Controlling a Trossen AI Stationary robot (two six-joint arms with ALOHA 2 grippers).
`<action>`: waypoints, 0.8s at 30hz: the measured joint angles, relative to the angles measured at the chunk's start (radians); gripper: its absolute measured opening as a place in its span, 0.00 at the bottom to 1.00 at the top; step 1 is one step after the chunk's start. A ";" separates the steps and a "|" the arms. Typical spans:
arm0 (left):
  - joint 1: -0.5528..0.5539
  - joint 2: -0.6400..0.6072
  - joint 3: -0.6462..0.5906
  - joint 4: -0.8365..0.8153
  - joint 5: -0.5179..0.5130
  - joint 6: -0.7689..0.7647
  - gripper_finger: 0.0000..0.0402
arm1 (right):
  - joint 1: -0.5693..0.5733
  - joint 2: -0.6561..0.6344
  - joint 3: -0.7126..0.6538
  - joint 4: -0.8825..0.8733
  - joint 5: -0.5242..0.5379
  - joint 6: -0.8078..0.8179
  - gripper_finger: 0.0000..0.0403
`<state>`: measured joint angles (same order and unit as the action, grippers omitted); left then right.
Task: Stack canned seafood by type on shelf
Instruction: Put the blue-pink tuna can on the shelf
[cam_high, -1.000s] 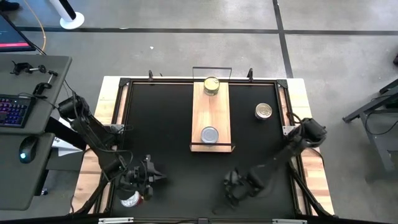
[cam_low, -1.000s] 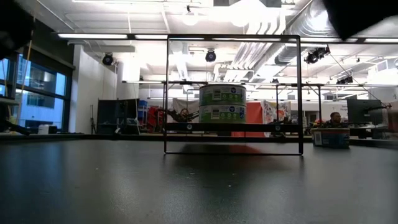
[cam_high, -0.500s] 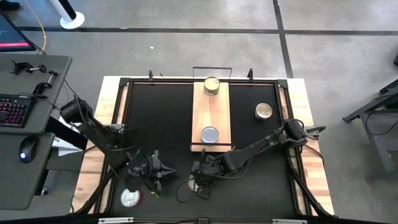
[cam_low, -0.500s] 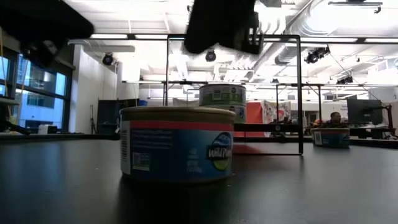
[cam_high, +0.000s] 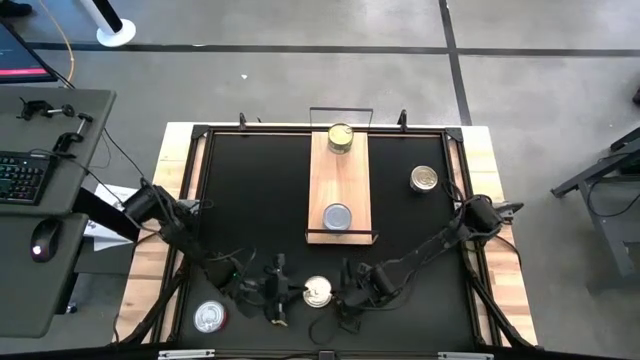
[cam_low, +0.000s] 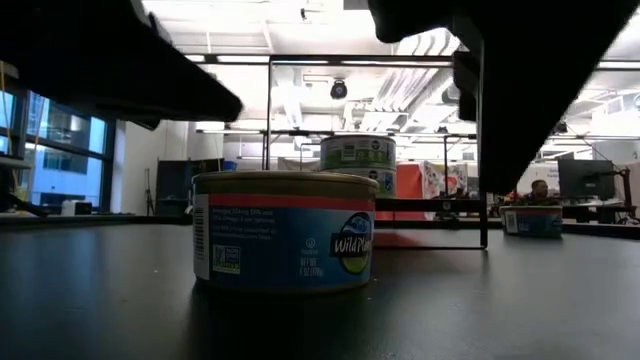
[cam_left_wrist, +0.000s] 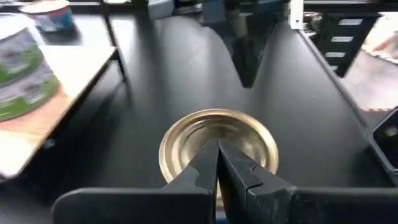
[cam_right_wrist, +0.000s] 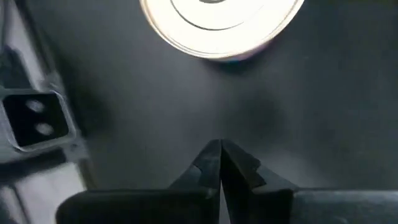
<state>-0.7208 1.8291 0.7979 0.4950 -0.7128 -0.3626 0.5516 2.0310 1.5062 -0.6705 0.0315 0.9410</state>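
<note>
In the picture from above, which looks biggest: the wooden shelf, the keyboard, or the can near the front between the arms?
1. Wooden shelf
2. Keyboard, though the picture's edge cuts it off
3. Can near the front

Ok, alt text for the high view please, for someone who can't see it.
Seen from above, both arms reach to the black table's near edge, the left claw and right claw, both shut, flanking a gold-lidded can. A wooden shelf holds cans at each end; two more cans sit on the table.
</note>
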 joint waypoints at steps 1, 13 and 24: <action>0.004 0.006 0.004 0.004 0.017 -0.001 0.00 | 0.007 -0.001 -0.018 0.017 0.002 0.027 0.00; 0.010 0.010 0.002 -0.118 0.064 -0.097 0.00 | -0.029 0.003 -0.148 0.249 0.156 0.158 0.00; 0.016 0.010 0.002 -0.103 0.092 -0.098 0.00 | -0.061 0.002 -0.148 0.273 0.121 0.106 0.00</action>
<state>-0.7051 1.8389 0.8001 0.3925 -0.6206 -0.4603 0.4905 2.0327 1.3582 -0.3976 0.1523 1.0470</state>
